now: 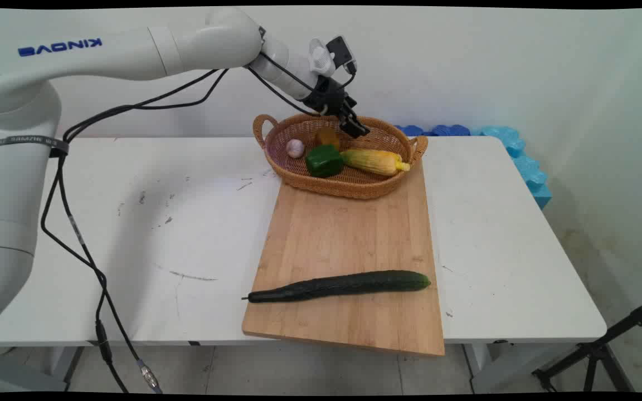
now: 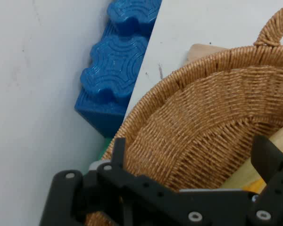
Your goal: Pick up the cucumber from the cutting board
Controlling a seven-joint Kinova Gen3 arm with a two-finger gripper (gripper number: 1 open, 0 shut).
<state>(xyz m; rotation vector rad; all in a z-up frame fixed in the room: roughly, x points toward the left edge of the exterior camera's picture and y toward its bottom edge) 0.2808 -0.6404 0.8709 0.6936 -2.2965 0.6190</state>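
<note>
My gripper (image 1: 357, 129) hangs open over the far side of a wicker basket (image 1: 349, 192), just above its inside. In the basket lie a green pepper (image 1: 324, 160), an ear of corn (image 1: 374, 161), a small pale garlic bulb (image 1: 295, 147) and a brownish-yellow item (image 1: 326, 136) right beside the fingers. In the hand view the gripper (image 2: 193, 155) has its fingers (image 2: 118, 150) spread wide over the basket's woven wall (image 2: 212, 117), with nothing between them. A pale yellow bit of the corn (image 2: 245, 176) shows near the right finger.
The basket stands on the far end of a wooden cutting board (image 1: 349, 234). A long dark cucumber (image 1: 343, 285) lies across the board's near end. Blue foam blocks (image 1: 513, 150) line the table's far right edge, and also appear as foam blocks (image 2: 118, 70) in the hand view.
</note>
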